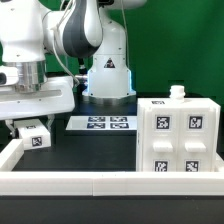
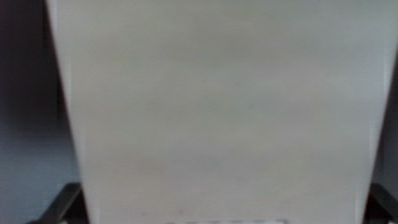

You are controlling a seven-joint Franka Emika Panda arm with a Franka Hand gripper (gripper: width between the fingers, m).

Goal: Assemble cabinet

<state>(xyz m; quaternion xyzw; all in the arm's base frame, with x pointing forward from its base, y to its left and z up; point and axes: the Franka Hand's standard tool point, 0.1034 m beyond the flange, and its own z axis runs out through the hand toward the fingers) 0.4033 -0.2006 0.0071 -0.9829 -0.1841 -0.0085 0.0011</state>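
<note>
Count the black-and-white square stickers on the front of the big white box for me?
4 stickers on the box: two side by side up top, two below them, just above the white rim. Other faces may hide more.

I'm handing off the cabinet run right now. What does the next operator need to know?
The gripper is low at the exterior view's left, at the small tagged white block; open or shut cannot be told.
A plain white surface fills the wrist view.
The cabinet stands at the exterior view's right, apart from the arm, with a white knob on top.
The marker board lies between them.
Done: the gripper has reached the block; whether it is gripped cannot be told.
Left: probably bringing the block to the cabinet.
</note>
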